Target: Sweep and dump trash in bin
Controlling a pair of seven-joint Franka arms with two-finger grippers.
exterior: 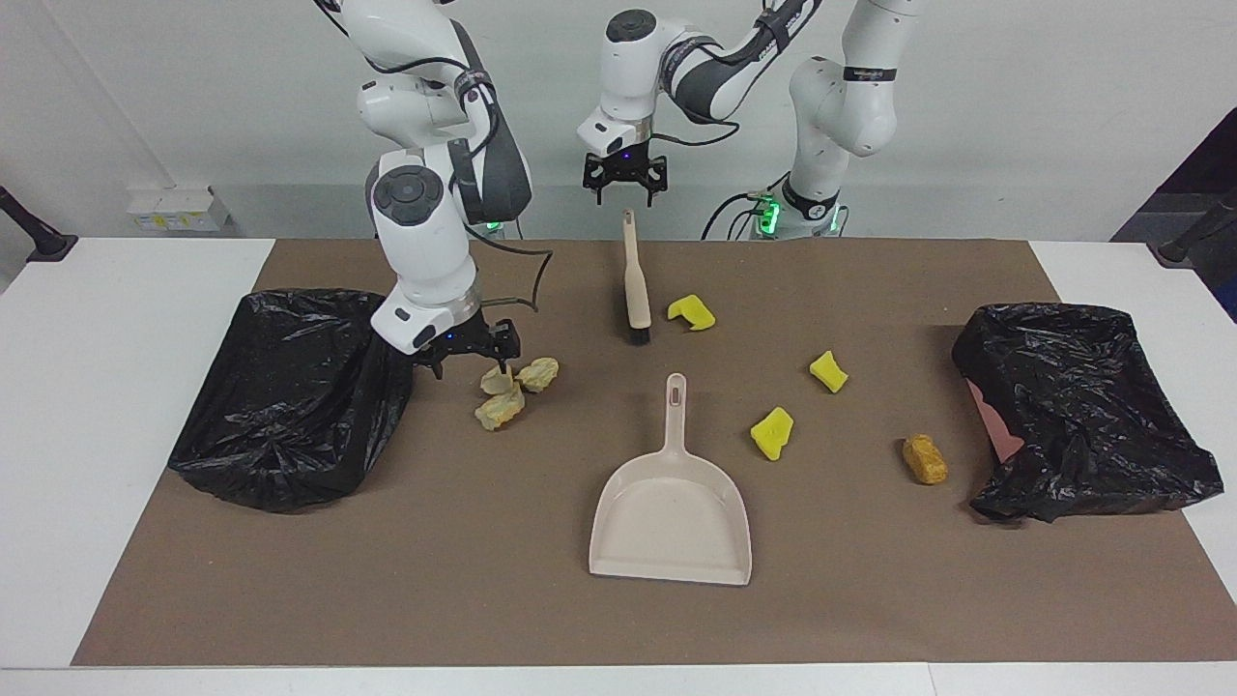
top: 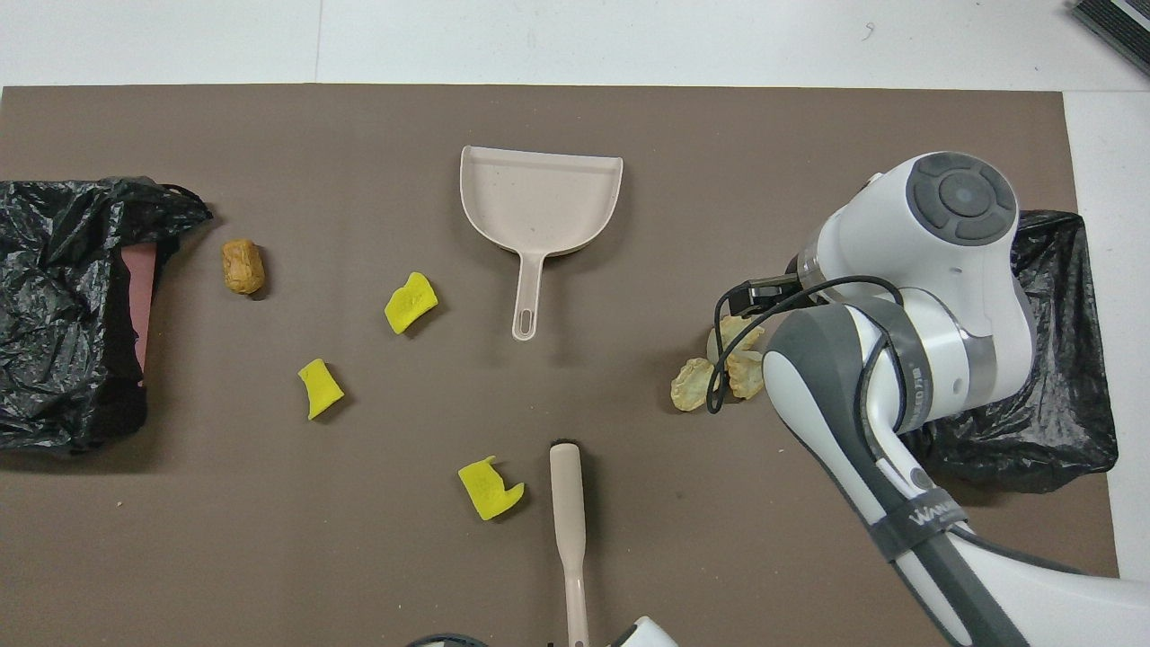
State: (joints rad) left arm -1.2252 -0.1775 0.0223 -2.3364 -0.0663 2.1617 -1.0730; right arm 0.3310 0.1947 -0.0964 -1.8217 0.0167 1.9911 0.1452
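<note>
Facing view: all trash (exterior: 773, 432) lying unswept on the bench (exterior: 116, 406), brush (exterior: 635, 282) and dustpan (exterior: 674, 510) untouched, left end effector (exterior: 624, 189) over the brush handle, right end effector (exterior: 474, 356) beside the beige lumps (exterior: 512, 387), both gaping apart and carrying nothing.

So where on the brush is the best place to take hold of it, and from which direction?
Grip the brush on its slim bare handle, near the end closest to the robots, coming straight down. It lies flat, its handle pointing at the robots and its black bristles toward the dustpan, so open fingers can straddle the narrow handle. The open left gripper hangs over that end; the nearby yellow sponge chunk lies clear of it.
</note>
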